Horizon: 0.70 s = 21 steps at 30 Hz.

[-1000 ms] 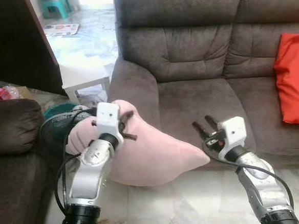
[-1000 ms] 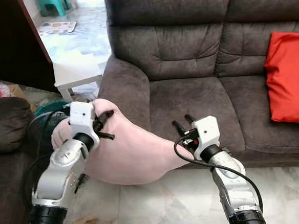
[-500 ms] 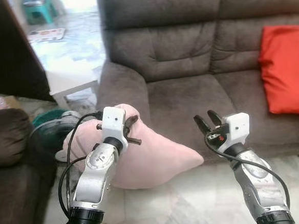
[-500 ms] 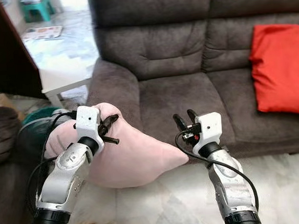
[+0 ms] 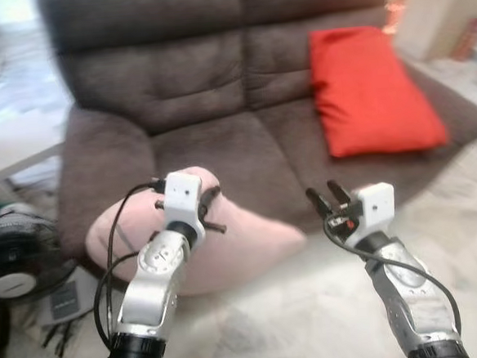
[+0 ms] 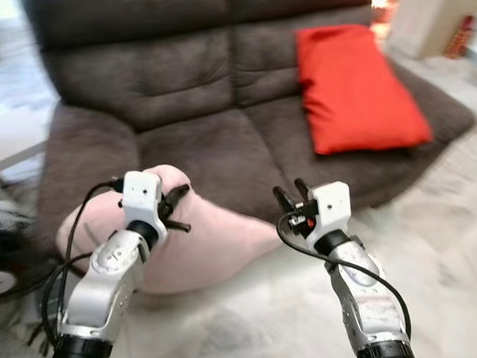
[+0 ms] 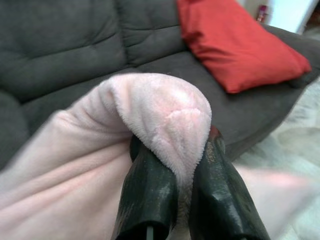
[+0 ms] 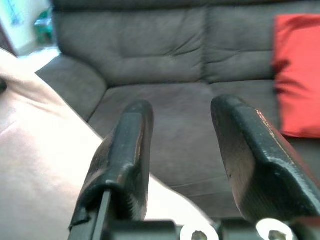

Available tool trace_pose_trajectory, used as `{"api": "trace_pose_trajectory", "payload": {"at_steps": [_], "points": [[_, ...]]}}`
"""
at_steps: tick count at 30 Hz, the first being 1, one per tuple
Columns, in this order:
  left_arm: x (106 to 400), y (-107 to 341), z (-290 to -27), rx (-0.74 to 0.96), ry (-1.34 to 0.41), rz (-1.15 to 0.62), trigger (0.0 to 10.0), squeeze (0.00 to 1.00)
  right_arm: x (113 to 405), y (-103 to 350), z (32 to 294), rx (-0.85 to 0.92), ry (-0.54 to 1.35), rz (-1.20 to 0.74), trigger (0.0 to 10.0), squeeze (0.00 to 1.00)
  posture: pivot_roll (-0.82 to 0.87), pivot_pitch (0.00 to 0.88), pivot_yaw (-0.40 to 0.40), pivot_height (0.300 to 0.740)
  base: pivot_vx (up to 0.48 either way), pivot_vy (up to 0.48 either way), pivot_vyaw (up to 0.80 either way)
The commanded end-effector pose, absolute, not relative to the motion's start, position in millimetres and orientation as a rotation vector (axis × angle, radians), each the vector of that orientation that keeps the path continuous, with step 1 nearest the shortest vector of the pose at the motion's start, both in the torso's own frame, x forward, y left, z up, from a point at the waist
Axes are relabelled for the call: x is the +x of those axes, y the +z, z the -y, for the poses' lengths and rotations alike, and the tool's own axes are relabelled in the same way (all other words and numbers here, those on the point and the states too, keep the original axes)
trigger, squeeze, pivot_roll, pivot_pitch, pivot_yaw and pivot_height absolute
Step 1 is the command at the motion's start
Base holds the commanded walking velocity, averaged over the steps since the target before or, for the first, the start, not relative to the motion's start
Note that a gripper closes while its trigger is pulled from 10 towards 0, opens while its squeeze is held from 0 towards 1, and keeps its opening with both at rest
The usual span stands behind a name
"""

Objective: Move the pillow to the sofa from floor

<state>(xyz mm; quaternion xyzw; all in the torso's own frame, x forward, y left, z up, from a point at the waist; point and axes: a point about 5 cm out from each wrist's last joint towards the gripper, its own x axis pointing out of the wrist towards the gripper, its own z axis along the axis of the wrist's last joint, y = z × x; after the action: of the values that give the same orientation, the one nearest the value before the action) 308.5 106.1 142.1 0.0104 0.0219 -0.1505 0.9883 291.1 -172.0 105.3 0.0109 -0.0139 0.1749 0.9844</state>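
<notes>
— Pillow check: where's the soft pink plush pillow (image 5: 227, 245)?
— Against the dark brown fabric sofa (image 5: 191, 92) front, left claw (image 7: 172, 172) clamped on its corner.
— Right claw (image 5: 328, 197)?
— Fingers apart, holding nothing.

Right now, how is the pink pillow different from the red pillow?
The pink pillow is pale and fuzzy; the red pillow is bright and smooth-looking. The pink pillow is pinched in the left gripper, in front of the sofa; the red pillow lies on the seat, leaning on the backrest, with nothing holding it. The open right gripper holds neither. Both look soft.
</notes>
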Motion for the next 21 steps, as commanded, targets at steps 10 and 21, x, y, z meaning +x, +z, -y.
{"api": "trace_pose_trajectory", "payload": {"at_steps": [10,21], "points": [[312.9,172.2,-100.5,-0.010,-0.351,0.096,10.0,0.00,291.8,108.4,174.4,0.012,0.342,0.026,10.0,0.00,0.10,0.048,-0.023,0.740,0.000,0.000,-0.78],[317.7,172.7,-110.9,-0.004,-0.332,0.092,10.0,0.00,292.4,111.6,169.9,0.015,0.345,0.047,10.0,0.00,0.09,0.039,-0.015,0.740,0.000,0.000,-0.71]]}}
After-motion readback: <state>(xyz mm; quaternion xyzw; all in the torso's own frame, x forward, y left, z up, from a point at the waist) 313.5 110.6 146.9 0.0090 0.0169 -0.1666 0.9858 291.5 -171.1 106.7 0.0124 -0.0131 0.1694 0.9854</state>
